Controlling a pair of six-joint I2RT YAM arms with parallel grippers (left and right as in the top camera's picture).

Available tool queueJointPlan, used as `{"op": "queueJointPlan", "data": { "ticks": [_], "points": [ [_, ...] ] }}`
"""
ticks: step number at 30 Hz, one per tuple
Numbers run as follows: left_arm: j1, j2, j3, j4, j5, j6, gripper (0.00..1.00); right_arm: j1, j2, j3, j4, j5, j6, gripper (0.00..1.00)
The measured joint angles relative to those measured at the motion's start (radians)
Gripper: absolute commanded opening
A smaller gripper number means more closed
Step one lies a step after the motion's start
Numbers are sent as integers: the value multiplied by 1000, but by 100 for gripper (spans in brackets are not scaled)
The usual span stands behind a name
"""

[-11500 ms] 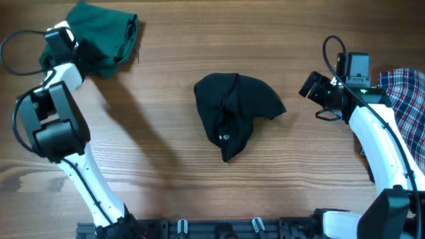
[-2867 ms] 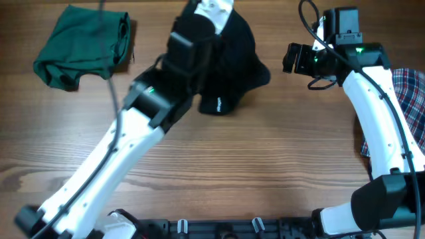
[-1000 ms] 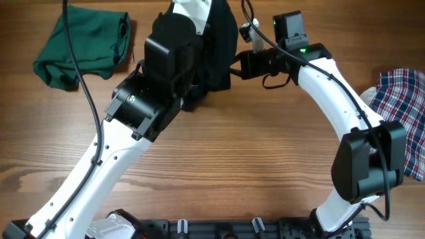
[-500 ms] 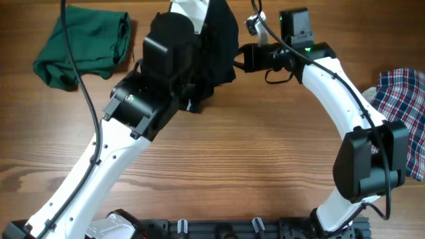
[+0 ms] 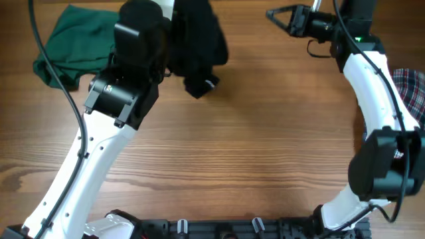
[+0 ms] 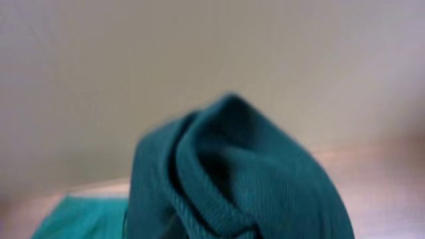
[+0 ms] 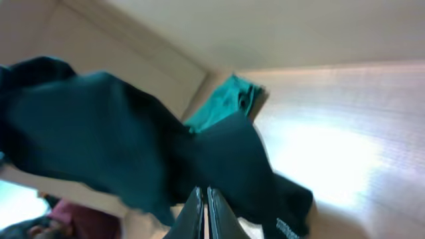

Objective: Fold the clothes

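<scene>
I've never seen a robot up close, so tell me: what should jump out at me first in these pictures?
The black garment, bunched and hanging from the left arm above the wooden table, top centre in the overhead view, draws the eye first. A crumpled green cloth lies in the top left corner, and a plaid cloth peeks in at the right edge.

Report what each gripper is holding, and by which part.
The left gripper, itself hidden, holds the black garment lifted by a bunched fold; exactly where cannot be told. The right gripper holds nothing.
</scene>
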Motion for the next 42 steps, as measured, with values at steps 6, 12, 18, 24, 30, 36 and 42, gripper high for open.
{"op": "queueJointPlan", "data": {
  "ticks": [6,12,18,24,30,36,42],
  "points": [
    [0,24,-3,-118,96,-20,6,37,-62,9,-304,89,-135,93],
    [-15,34,-3,-64,149,-27,4,217,40,-5,-240,124,-197,100],
    [-37,-18,-3,-69,163,-27,4,272,173,-19,-142,129,-151,100],
    [-37,-84,-3,-69,163,-27,4,266,175,-20,-47,43,-94,100],
    [-37,-83,-3,-82,163,-28,4,266,175,-20,15,35,-84,100],
    [-61,-86,-3,-91,163,-35,4,265,175,-20,-50,118,-135,100],
    [-62,-138,-3,-106,167,-45,4,231,176,-20,-86,287,-220,100]
  ]
}}
